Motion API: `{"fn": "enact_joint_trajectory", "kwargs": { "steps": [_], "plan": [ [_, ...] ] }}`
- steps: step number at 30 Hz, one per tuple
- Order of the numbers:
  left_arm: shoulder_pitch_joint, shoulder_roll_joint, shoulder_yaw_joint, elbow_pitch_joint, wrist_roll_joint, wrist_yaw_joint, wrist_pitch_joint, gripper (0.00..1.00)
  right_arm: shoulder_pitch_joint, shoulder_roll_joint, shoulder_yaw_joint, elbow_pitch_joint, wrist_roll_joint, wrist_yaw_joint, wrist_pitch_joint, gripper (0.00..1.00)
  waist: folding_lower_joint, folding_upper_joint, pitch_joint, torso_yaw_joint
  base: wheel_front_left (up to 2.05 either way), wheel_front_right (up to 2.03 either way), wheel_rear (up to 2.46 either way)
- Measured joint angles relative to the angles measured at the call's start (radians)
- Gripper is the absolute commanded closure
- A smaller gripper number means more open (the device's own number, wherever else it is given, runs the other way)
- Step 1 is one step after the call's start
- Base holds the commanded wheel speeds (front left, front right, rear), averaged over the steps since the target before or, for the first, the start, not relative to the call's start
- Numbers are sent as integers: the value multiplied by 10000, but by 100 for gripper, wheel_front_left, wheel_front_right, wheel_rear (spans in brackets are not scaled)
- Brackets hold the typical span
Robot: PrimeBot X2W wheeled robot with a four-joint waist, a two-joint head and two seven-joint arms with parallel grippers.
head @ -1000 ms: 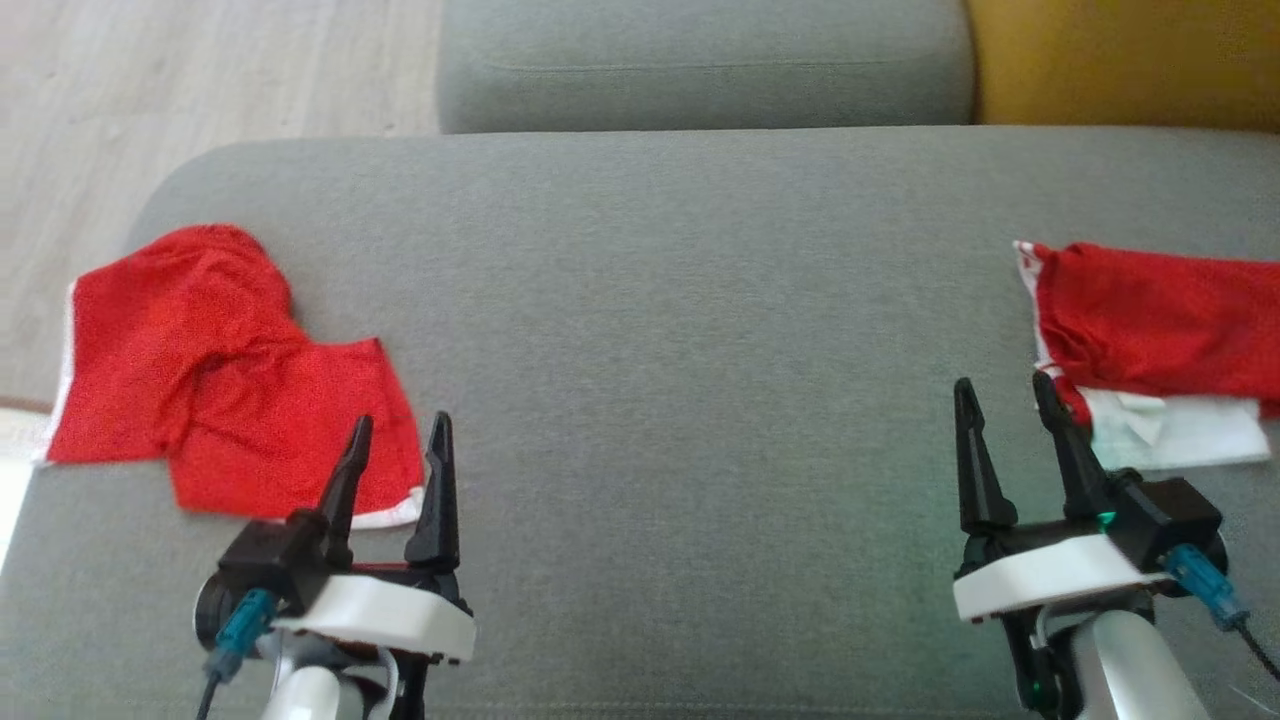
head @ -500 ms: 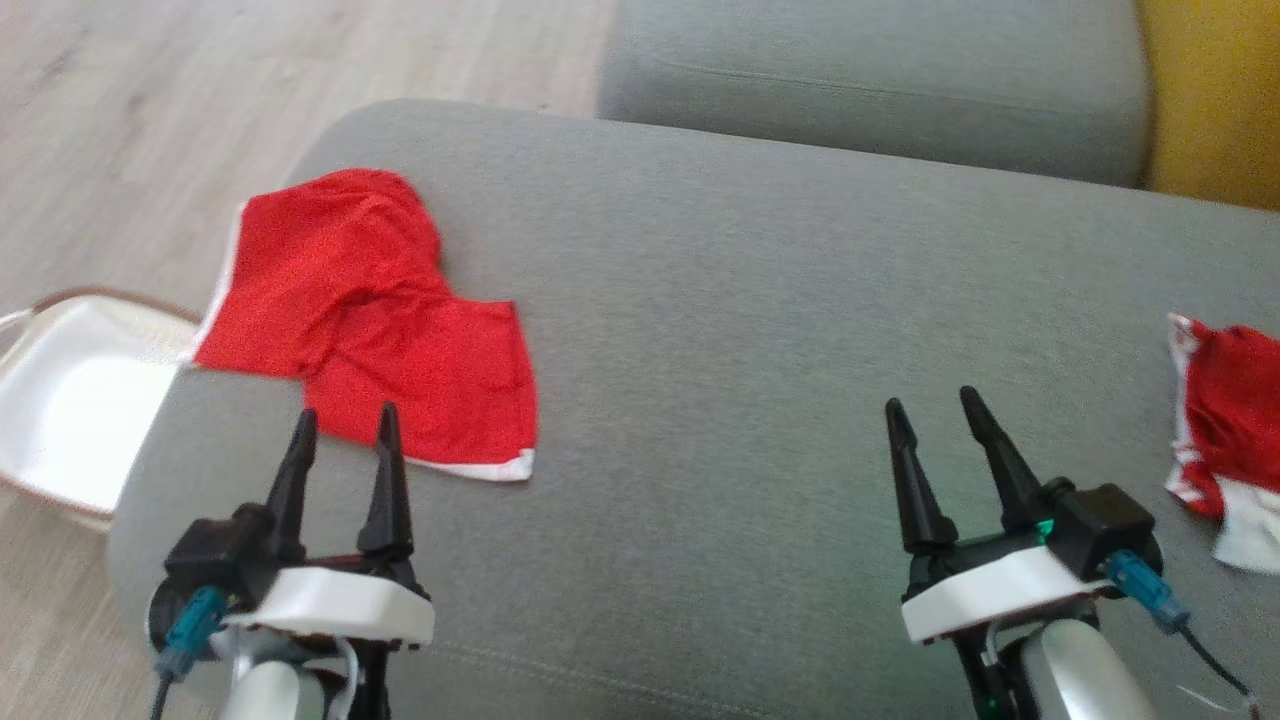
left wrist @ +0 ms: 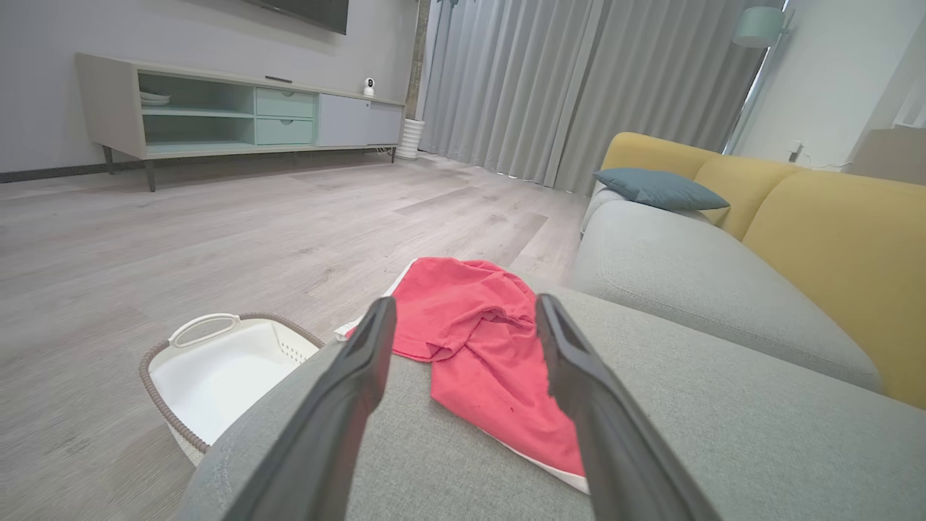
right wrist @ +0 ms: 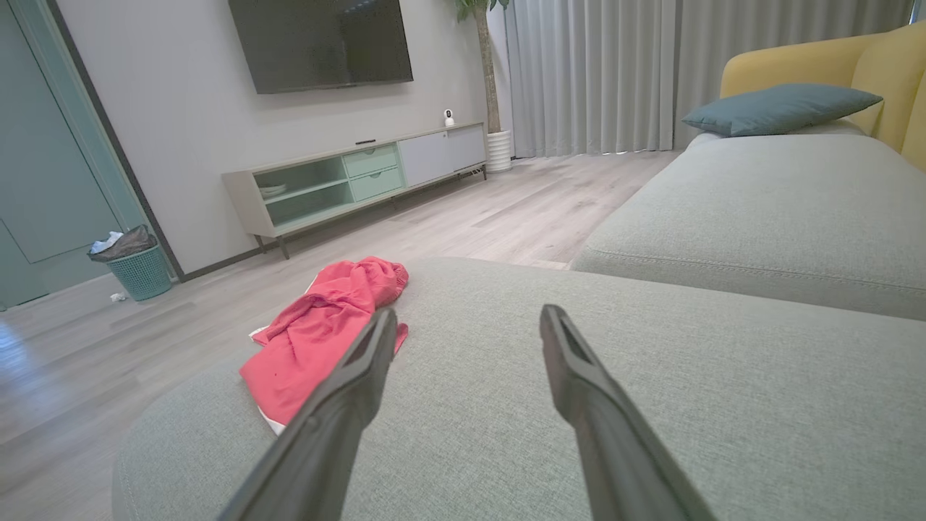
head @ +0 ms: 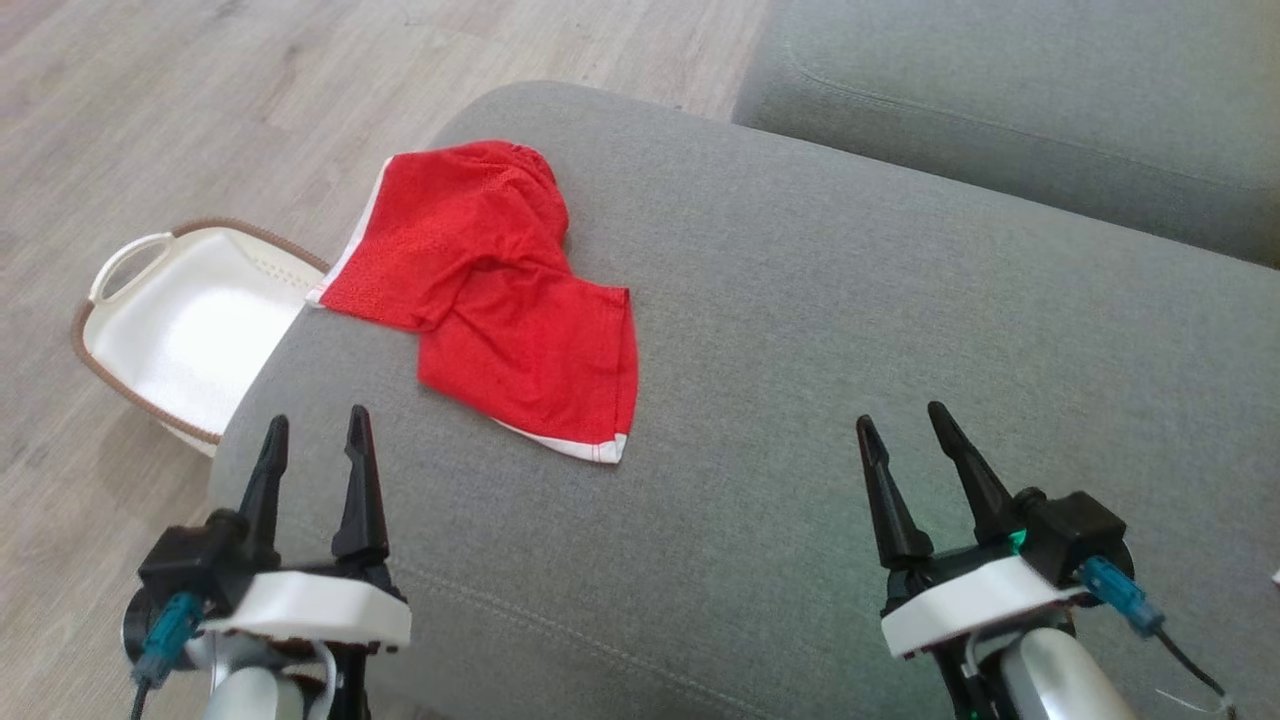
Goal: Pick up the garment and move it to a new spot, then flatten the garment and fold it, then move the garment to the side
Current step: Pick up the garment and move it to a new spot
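A crumpled red garment with white trim lies at the left end of the grey sofa seat, close to its edge. My left gripper hovers open above the seat's left front corner, short of the garment and not touching it. In the left wrist view the garment lies just beyond the open gripper. My right gripper stands open over bare cushion, well to the right of the garment. The right wrist view shows the garment ahead to the left of the open gripper.
A white laundry basket with a brown woven rim stands on the wood floor against the sofa's left end. A second grey seat section lies beyond. The yellow sofa back and a teal cushion are far right.
The head camera has swung to the left: the garment now sits nearer the middle, the basket has come into view, and another red and white garment at the right has left the picture.
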Motion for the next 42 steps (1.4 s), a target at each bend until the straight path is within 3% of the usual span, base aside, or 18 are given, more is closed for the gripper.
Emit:
{"fn": "enact_joint_trajectory", "kwargs": {
  "steps": [9, 15, 21, 29, 42],
  "plan": [
    [9, -4, 443, 0, 6, -71, 0, 0, -12, 0, -10, 2, -29, 0, 0, 0, 0, 0, 323, -39, 0, 0, 0],
    [-1036, 109, 984, 621, 443, -458, -2, 0, -154, -2, -566, -19, -612, 0, 2, 0, 0, 0, 946, -204, 0, 0, 0],
    [-2677, 777, 997, 2410, 533, -794, 251, 0, -672, -2, -1459, -750, -1289, 0, 270, 0, 0, 0, 1665, -368, 0, 0, 0],
    [-5535, 1678, 654, 5728, 341, -1254, 2073, 0, -930, -6, -2495, -2606, -2025, 0, 1273, 0, 0, 0, 2918, -687, 0, 0, 0],
    [-8336, 2128, 560, 9844, 58, -1325, 2406, 0, -1122, -8, -2387, -4169, -2477, 0, 2113, 0, 1, 0, 4306, -1630, 0, 0, 0]
  ]
}}
